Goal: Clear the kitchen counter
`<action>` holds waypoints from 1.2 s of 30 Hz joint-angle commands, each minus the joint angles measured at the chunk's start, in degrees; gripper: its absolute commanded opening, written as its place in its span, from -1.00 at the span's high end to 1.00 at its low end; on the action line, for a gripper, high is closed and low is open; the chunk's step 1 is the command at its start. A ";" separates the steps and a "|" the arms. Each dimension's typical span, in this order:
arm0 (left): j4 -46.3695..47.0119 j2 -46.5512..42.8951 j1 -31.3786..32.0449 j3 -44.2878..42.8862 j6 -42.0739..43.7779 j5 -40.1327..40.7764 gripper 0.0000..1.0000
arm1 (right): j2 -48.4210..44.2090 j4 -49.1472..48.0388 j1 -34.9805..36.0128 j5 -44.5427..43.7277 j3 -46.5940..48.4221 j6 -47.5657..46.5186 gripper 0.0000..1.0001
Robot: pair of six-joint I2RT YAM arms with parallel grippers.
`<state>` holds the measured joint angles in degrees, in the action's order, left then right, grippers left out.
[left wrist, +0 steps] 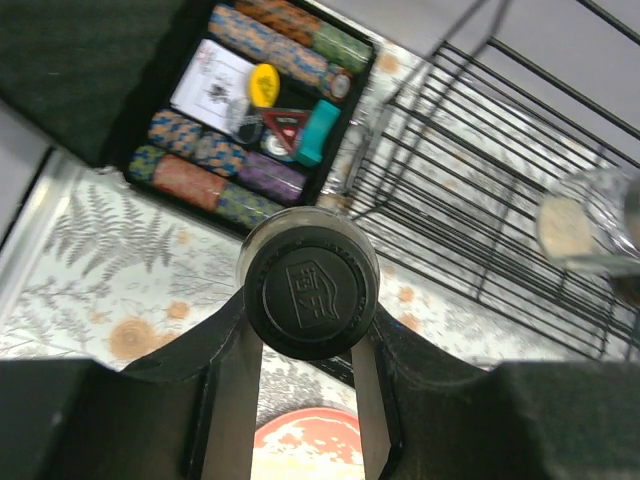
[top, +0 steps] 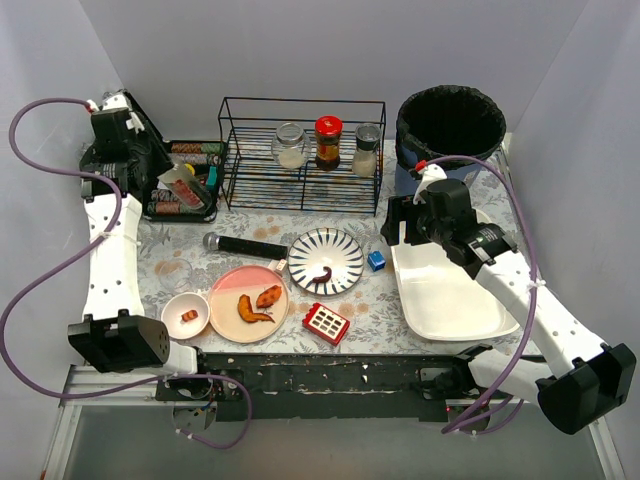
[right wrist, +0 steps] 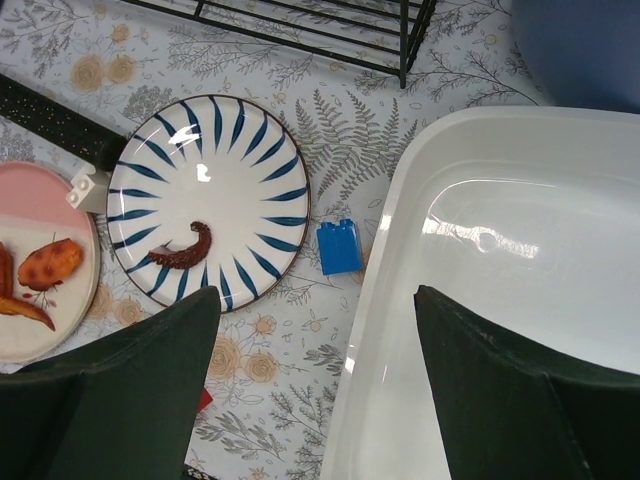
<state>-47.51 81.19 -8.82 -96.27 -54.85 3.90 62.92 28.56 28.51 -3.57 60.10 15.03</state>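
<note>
grey walls box in the kitchen counter [top: 170, 262], a fern-patterned tabletop that fills the middle of the overhead view and is crowded with dishes. at its 10 o'clock corner the left gripper [left wrist: 308, 330] is clamped on a clear jar [left wrist: 310, 285] with a black cap. the wrist camera shows the cap pinched between both fingers [left wrist: 235, 390], with a black tray [left wrist: 150, 130] of thread spools beyond it. at 3 o'clock the right gripper [right wrist: 315, 390] hangs with its jaws spread wide and nothing between them, over the left rim of a white tub [right wrist: 520, 230]. a blue block [right wrist: 338, 247] lies between that rim and a blue-striped plate [right wrist: 240, 160], at the plate's 3 o'clock; the plate carries one dark curled scrap. at 12 o'clock a black wire rack [top: 300, 112] holds three jars, and a black bin [top: 450, 120] stands at 1 o'clock. toward 6 o'clock sit a pink plate [top: 235, 285] with orange pieces, a small white bowl [top: 172, 308] and a red block [top: 326, 322] — all resting on the counter.
</note>
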 commanded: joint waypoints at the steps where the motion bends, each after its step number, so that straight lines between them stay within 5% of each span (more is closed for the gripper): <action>1: 4.35 -1.39 2.40 -5.76 -0.26 -8.03 1.00 | 0.19 -1.05 -0.04 0.15 2.74 -0.87 -0.74; 20: 15.59 10.38 5.21 -20.62 -5.53 -22.09 1.00 | -0.95 0.98 -0.04 -0.38 3.89 0.53 -0.73; 36: 19.29 16.28 7.94 -23.09 -3.69 -18.23 1.00 | -1.74 2.38 -0.03 -1.26 4.33 1.23 -0.73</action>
<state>-36.77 100.01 -1.02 -115.24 -58.24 -14.70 62.61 30.57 28.51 -4.34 61.56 15.92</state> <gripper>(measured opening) 0.328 0.867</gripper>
